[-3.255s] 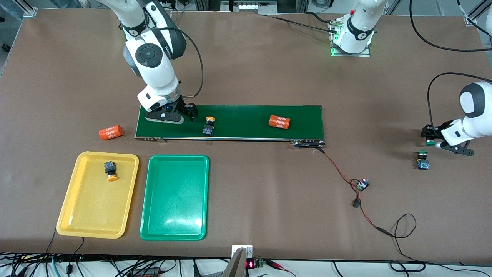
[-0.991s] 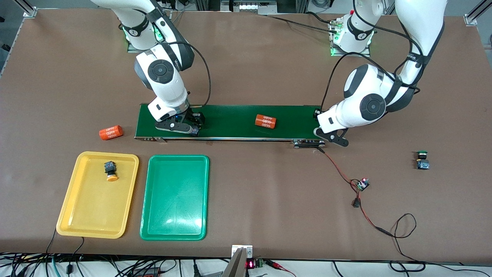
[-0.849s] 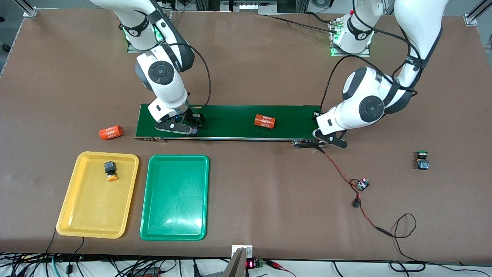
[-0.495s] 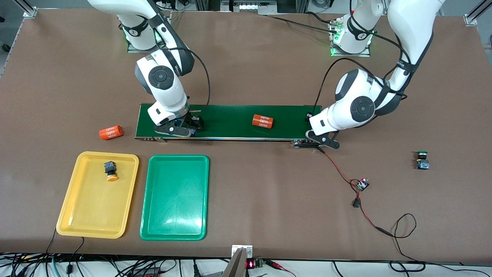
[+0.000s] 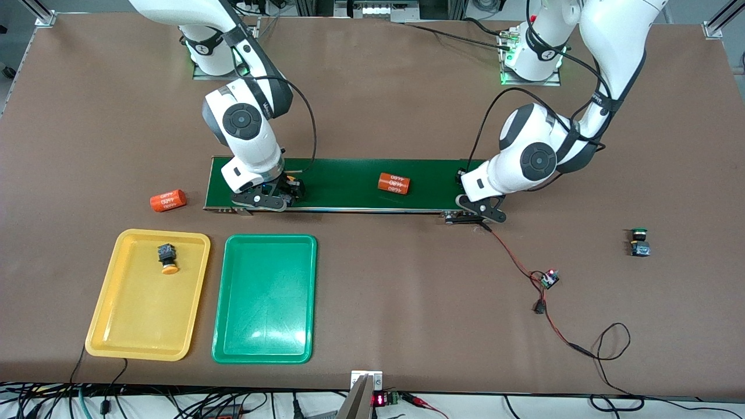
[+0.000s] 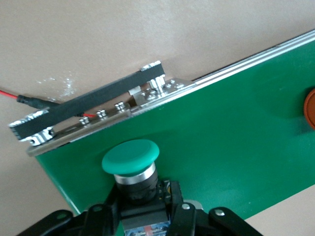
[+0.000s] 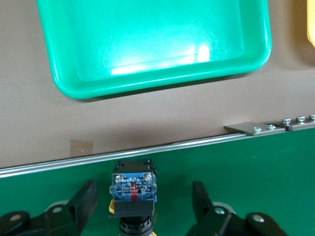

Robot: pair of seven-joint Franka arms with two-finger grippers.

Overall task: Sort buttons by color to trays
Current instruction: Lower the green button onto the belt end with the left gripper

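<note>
My left gripper [image 5: 476,207] is shut on a green button [image 6: 130,157] and holds it over the conveyor belt's [image 5: 349,177] end toward the left arm; the grip shows in the left wrist view [image 6: 142,209]. My right gripper [image 5: 272,195] is open over the belt's other end. Its fingers [image 7: 86,199] stand on either side of a yellow button [image 7: 133,189] lying on the belt, apart from it. Another yellow button [image 5: 167,259] lies in the yellow tray [image 5: 145,331]. The green tray [image 5: 262,331] beside it is empty. A second green button [image 5: 639,241] stands on the table toward the left arm's end.
An orange cylinder [image 5: 393,183] lies on the belt between the two grippers. Another orange cylinder [image 5: 167,200] lies on the table off the belt's end, toward the right arm's end. A red-black cable with a small circuit board [image 5: 548,278] trails from the belt's motor bracket [image 5: 465,218].
My left arm has swung in from the table's end with the green button to the belt's end. The cylinder has drifted along the belt toward the right arm. My right gripper has come over the yellow button.
</note>
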